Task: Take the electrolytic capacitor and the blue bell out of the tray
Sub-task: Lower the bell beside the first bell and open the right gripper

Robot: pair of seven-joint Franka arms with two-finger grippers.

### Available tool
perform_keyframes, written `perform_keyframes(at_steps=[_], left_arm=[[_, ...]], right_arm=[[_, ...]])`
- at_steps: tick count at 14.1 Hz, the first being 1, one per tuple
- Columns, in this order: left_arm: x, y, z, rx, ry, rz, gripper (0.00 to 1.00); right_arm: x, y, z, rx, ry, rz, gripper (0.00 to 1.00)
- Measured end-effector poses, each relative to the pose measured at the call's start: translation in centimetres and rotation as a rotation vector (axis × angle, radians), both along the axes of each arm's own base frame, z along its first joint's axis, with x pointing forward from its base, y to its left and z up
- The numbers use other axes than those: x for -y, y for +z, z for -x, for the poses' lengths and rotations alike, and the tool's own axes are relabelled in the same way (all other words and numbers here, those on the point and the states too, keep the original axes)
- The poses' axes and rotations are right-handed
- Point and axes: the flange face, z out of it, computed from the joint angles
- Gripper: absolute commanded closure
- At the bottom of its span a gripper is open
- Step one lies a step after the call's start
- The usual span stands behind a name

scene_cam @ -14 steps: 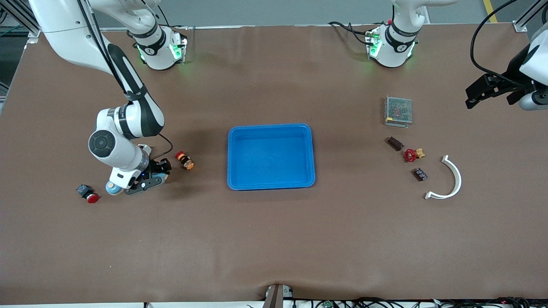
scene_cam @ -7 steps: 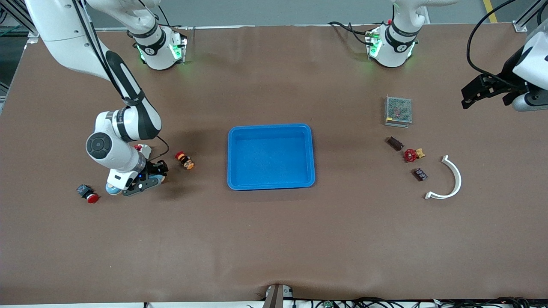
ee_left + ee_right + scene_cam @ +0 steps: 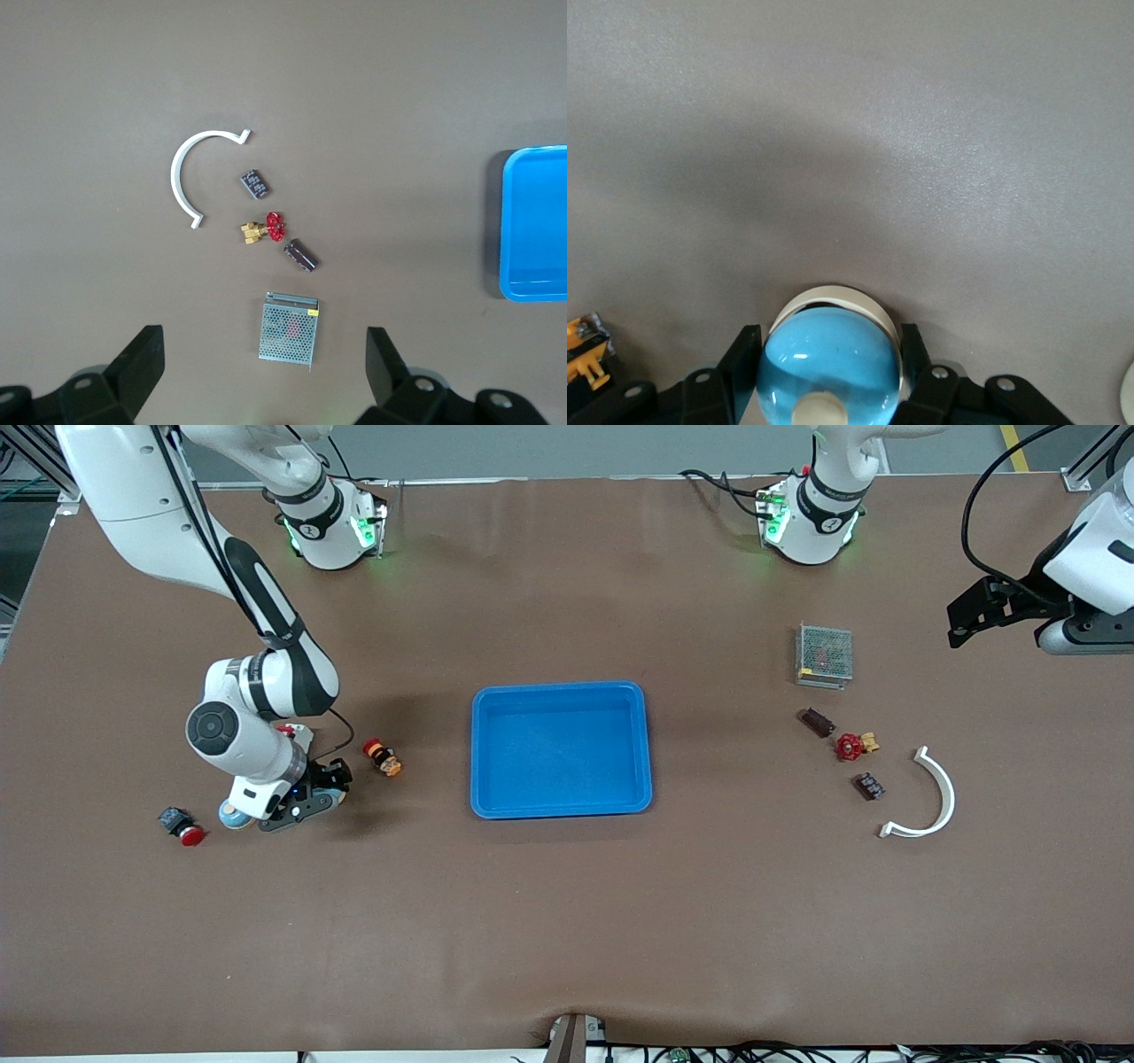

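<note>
Near the right arm's end of the table, the bell (image 3: 829, 376), smooth, rigid and likely slippery, is clamped across its dome by the right gripper (image 3: 826, 390), while the left gripper (image 3: 264, 372) is held wide open and empty.

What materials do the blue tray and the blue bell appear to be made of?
Tray: likely plastic, one even bright blue with a soft sheen and rounded moulded corners.
Blue bell: glossy, with sharp highlights, perhaps painted metal or hard plastic; cannot tell which.
</note>
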Motion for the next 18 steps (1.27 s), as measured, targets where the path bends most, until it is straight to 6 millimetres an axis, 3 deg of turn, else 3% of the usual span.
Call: perform_keyframes(at_steps=[1,7,10,14,18], left_arm=[[0.0,0.0,0.0,-0.001,0.0,0.0,0.0],[0.0,0.0,0.0,-0.001,0.0,0.0,0.0],[0.0,0.0,0.0,-0.001,0.0,0.0,0.0],[0.2,-0.1,0.0,-0.003,-0.004,0.0,0.0],[0.3,-0.2,-0.1,-0.005,-0.005,0.0,0.0]], right_arm=[[0.0,0.0,0.0,0.0,0.0,0.0,0.0],[0.0,0.2,-0.2,0.006,-0.001,-0.001,0.0],[0.0,1.4,-0.5,-0.025,-0.004,0.004,0.0],[-0.6,7.8,-1.1,-0.106,-0.042,0.02,0.0],[-1.6,15.1,0.3,-0.146,-0.102,0.041,0.0]])
